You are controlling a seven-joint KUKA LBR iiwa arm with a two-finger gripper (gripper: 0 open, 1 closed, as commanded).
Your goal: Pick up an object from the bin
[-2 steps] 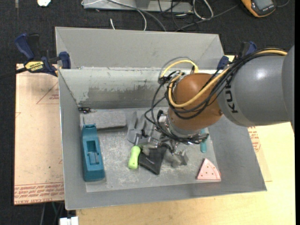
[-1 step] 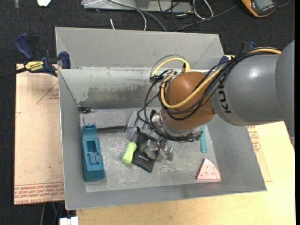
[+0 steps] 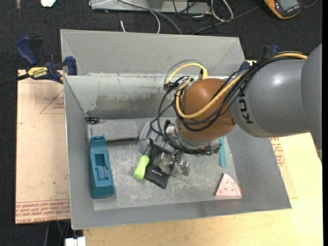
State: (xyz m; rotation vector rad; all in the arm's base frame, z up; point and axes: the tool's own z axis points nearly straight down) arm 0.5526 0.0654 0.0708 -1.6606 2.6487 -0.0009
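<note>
My gripper [image 3: 173,164] is low over the middle of the bin floor, beneath the arm's orange cover. Right under it and to its left lies a tool with a lime-green handle [image 3: 141,167] and a black head [image 3: 157,177]; the gripper's metal parts stand at the black head's upper right edge. A grey folded piece [image 3: 145,138] lies just behind the gripper, partly hidden by it. A teal pen [image 3: 222,152] lies along the right wall, its upper end covered by the arm.
A blue tape dispenser [image 3: 100,167] lies along the left wall. A pink triangular wedge [image 3: 227,187] sits in the front right corner. The arm and its cables hide the back right of the bin floor.
</note>
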